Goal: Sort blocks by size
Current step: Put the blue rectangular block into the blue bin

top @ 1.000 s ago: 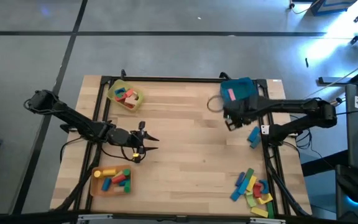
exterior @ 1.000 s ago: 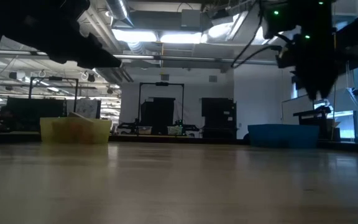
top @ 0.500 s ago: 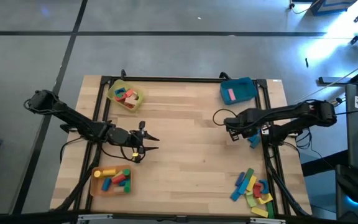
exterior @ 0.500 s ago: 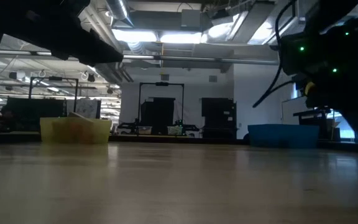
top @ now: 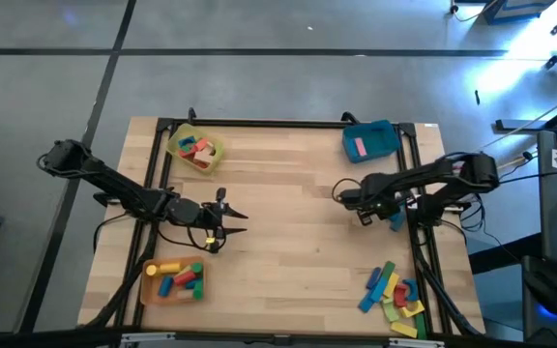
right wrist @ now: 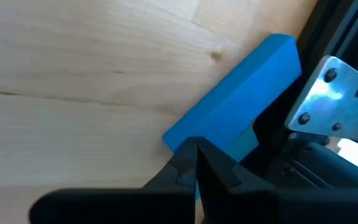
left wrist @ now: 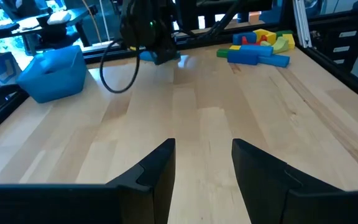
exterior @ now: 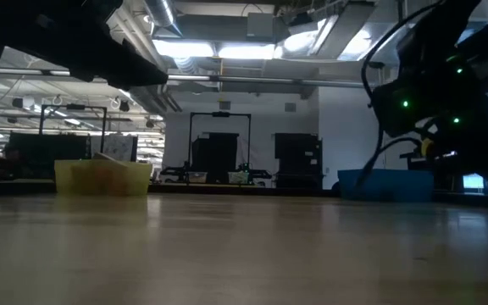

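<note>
A blue bar block [right wrist: 235,106] lies flat on the wooden table [top: 288,242], close to the black frame rail at the right edge [top: 395,221]. My right gripper [right wrist: 196,148] is shut, with its tips at the block's near end. A pile of blocks [top: 393,290] in blue, yellow, green and red lies at the near right. My left gripper [left wrist: 204,163] stands open over bare wood at the table's left [top: 228,218], with nothing between its fingers. My right gripper's shut fingertips [right wrist: 188,163] stand at one end of the blue bar block [right wrist: 182,138], coming down at it on a slant. I cannot tell whether they touch it. The block lies flat on the table.
A yellow tray [top: 176,145] with pink, red and green blocks sits far left. An orange tray [top: 150,287] with several blocks sits near left. A blue tray [top: 383,135] holding a pink block sits far right. A metal bracket [right wrist: 331,99] and the frame rail flank the blue block.
My right gripper has drawn away from the blue tray toward the table's near edge and come down to the blue bar block by the right rail. The blocks and trays have stayed where they were.
</note>
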